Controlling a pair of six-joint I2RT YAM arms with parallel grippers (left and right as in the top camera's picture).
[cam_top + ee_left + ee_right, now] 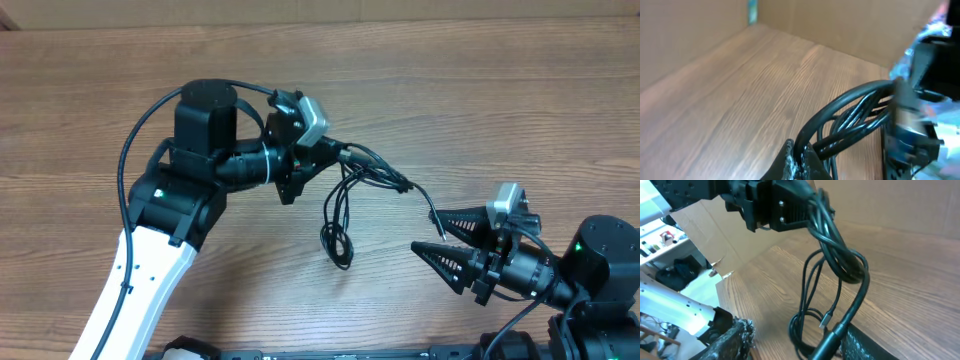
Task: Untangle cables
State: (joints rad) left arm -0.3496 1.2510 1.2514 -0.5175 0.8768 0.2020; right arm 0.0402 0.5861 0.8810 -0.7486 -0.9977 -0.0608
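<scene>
under left tool (337,152), cables (343,195) hang pinched; right tool (432,232) spread nearby.

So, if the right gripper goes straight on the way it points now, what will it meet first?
The cables: one strand seems to lie between the open fingers of the right gripper, and the hanging loop is just ahead, though depth is unclear.

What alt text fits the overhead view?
The left claw grips a bunch of thin black cables above a wooden table, with loops dangling from it. One strand trails toward the right claw, which is open, and ends near its upper finger.
</scene>
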